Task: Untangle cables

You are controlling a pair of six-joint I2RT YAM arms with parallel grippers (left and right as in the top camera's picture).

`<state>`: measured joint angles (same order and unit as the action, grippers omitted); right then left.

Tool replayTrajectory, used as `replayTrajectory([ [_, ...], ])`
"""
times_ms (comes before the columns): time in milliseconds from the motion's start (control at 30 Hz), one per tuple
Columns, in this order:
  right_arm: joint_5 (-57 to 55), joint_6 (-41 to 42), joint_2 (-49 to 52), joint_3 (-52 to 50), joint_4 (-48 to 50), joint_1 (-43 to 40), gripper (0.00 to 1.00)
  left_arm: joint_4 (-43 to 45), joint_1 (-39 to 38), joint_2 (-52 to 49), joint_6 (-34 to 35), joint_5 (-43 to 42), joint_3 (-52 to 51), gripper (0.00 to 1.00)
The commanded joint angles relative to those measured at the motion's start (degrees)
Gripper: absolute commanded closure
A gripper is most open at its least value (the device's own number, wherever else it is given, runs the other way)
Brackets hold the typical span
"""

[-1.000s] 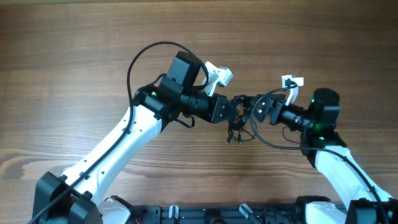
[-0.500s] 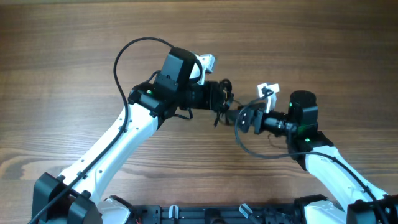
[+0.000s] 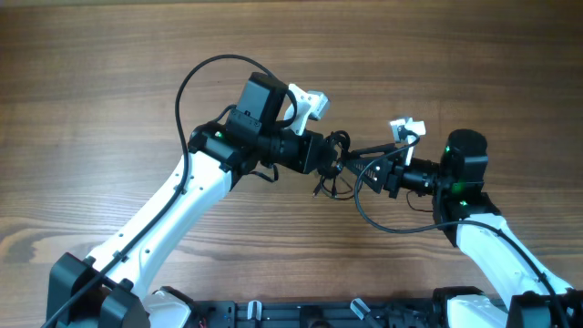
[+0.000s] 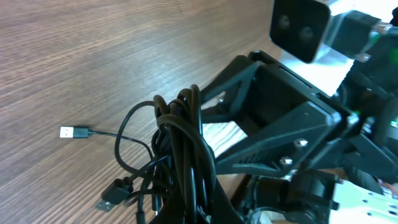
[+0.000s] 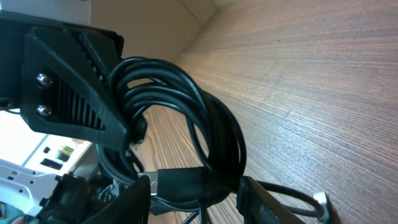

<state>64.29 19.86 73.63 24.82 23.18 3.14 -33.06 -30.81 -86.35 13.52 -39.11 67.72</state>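
The cables [image 3: 339, 144] are a bunch of thin black wires lifted off the table [image 3: 109, 73], with loose ends hanging below. My left gripper [image 3: 333, 162] is shut on the bunch; in the left wrist view the coiled cables [image 4: 184, 140] rise out of my left gripper [image 4: 208, 202], and a USB plug [image 4: 69, 132] hangs above the wood. My right gripper [image 3: 363, 173] meets the bunch from the right. In the right wrist view my right gripper [image 5: 194, 198] has its fingers [image 5: 132, 204] against a black plug [image 5: 186, 180] and the cable loops [image 5: 186, 102].
The two gripper heads are almost touching above the table's middle. A thick black arm cable [image 3: 205, 77] arcs over the left arm, another [image 3: 387, 223] loops under the right wrist. The left gripper's ribbed finger [image 5: 71, 87] fills the upper left of the right wrist view.
The left gripper has come back right and down a little with the bunch. The right gripper's jaws have narrowed from wide open onto the plug and loops.
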Motion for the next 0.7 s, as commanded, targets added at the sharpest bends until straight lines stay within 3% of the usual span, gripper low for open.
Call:
replayTrajectory([
  [0,0.68,-2.03,-0.31,0.24,0.11,0.28,0.51,0.44,-0.42,0.31,-1.57,-5.99,0.76,0.96],
  [100,-0.15,-3.61,-0.31,0.24,0.15,0.28,0.52,0.44,-0.57,0.31,-1.55,-6.93,0.76,0.96],
  [300,1.09,-3.58,-0.31,0.24,0.15,1.31,0.62,0.68,-0.59,0.31,-1.16,-9.77,0.76,0.96],
  [467,-5.03,-3.58,-0.22,0.24,0.15,4.66,0.67,0.63,-0.59,0.31,-1.68,-14.14,0.76,0.96],
  [600,-9.01,-2.71,-0.22,0.24,0.81,4.98,0.95,0.17,-0.59,0.31,-4.31,-18.53,0.76,0.96],
  [667,-8.72,-0.17,-0.22,0.24,1.99,5.01,0.95,0.09,-0.57,0.31,-4.31,-18.49,0.76,0.96],
])
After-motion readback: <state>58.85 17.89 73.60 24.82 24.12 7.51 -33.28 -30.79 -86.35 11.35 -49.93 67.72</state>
